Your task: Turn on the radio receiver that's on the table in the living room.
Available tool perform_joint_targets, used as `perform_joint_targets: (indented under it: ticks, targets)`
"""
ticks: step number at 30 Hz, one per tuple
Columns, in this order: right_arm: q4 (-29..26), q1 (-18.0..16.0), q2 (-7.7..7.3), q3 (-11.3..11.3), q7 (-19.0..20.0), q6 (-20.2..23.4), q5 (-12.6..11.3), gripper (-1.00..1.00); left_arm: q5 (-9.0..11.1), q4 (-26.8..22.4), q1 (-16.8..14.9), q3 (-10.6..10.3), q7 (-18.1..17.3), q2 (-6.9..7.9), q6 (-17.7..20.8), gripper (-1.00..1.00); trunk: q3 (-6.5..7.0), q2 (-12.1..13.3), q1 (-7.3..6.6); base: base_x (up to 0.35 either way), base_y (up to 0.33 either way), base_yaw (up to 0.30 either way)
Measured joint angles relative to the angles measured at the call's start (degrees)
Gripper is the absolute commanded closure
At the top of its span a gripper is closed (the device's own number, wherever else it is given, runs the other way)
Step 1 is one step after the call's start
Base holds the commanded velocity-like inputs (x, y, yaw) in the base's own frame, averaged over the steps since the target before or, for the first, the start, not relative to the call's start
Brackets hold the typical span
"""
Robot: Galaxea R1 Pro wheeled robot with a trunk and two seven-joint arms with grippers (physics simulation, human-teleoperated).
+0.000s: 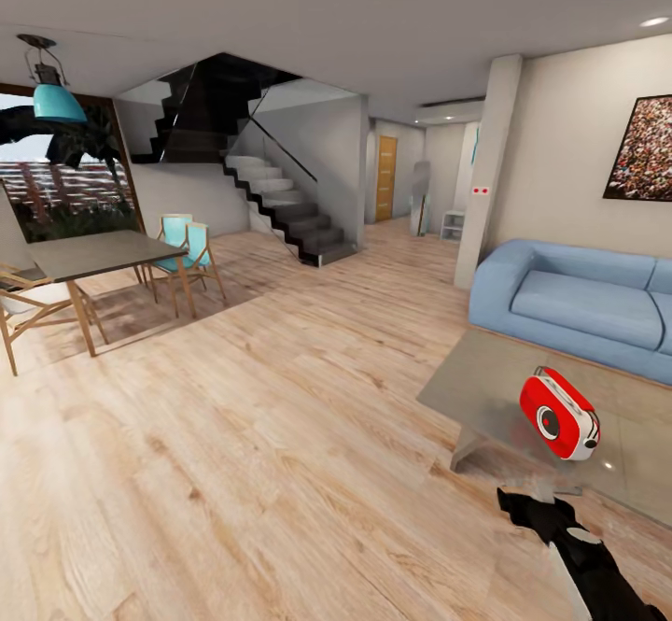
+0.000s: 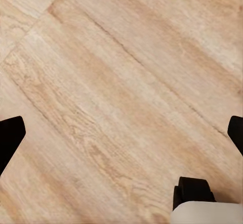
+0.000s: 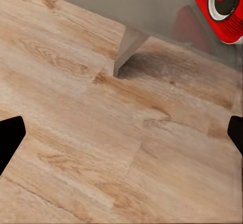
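- The small red rounded radio receiver [image 1: 558, 413] with a white rim band and round black dial is standing on the low grey glossy table [image 1: 485, 374], near its front corner, dial facing the robot.
- The light-blue sofa [image 1: 574, 303] is sitting just behind the table, under a framed speckled crowd picture [image 1: 644, 149] on the beige wall.
- The right gripper [image 1: 537, 509], black and white, is hovering over the pale wood plank floor [image 1: 280, 434] just in front of the table's corner, short of the radio receiver; its jaws are standing wide apart and holding nothing.
- In the right wrist view, an angled grey table leg [image 3: 127, 47] is lying between the jaws and the radio receiver [image 3: 223, 6].
- The left gripper [image 2: 121, 133] is pointing down at bare floor, jaws wide apart and empty.
- Well apart, across the room, a taller dark dining table [image 1: 93, 252] with wooden legs, turquoise chairs [image 1: 187, 247] and a dark staircase [image 1: 280, 201] are standing.
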Motion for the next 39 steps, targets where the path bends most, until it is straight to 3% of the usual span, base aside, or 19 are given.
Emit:
perform_joint_targets:
  ticks: [1, 2, 6, 10, 14, 15, 19, 32, 39]
  targets:
    - [-0.3, 0.0, -0.52, -2.7, 2.3, 0.0, -0.1, -1.00, 0.0, 0.0, 0.0, -0.2, 0.2, -0.05, 0.1, -1.00, 0.00, 0.0, 0.00, 0.275, 0.000, 0.000]
    - [-0.4, 0.0, -0.90, -3.6, 3.9, 0.0, 0.0, -1.00, 0.0, -0.1, 0.0, -0.3, 0.2, -0.04, 0.2, -1.00, 0.00, 0.0, 0.00, 0.295, 0.000, 0.000]
    - [-0.5, 0.0, -2.73, -4.8, 8.0, 0.1, 0.2, -1.00, 0.0, -2.1, 0.0, -0.4, 0.7, 0.15, 0.4, -1.00, 0.00, 0.0, 0.00, 0.317, 0.000, 0.000]
    - [-0.7, 0.0, -3.39, -5.0, 8.4, 0.1, 0.3, -1.00, 0.0, -5.1, 0.0, -0.4, 3.0, 0.31, 0.4, -1.00, 0.00, 0.0, 0.00, 0.320, 0.000, 0.000]
    - [-0.9, 0.0, -3.67, -5.0, 8.4, 0.1, 0.7, -1.00, 0.0, -6.6, 0.0, -0.2, 4.9, -0.35, -0.1, -1.00, 0.00, 0.0, 0.00, 0.148, 0.000, 0.000]
    - [-1.4, 0.0, -3.70, -5.0, 8.4, 0.1, 0.7, -1.00, -0.2, -6.8, 0.0, -0.3, 5.2, -1.13, -0.2, -1.00, 0.00, 0.0, 0.00, 0.034, 0.000, 0.000]
    - [-1.7, 0.0, -3.63, -4.5, 8.5, 0.0, 0.8, -1.00, -0.3, -7.0, 0.0, -0.2, 5.3, -1.77, -0.3, -1.00, 0.00, 0.0, 0.00, 0.010, 0.000, 0.000]
    - [-1.7, 0.0, -3.59, -3.6, 9.0, 0.0, 0.8, -1.00, -0.1, -7.0, 0.0, -0.3, 6.1, -1.76, 0.1, -1.00, 0.00, 0.0, 0.00, 0.231, -0.060, 0.000]
    - [-1.7, 0.0, -3.55, -3.5, 9.1, 0.0, 0.8, -1.00, -0.1, -7.0, 0.0, -0.2, 5.9, -1.92, -0.2, -1.00, 0.00, 0.0, 0.00, 0.045, -0.014, 0.000]
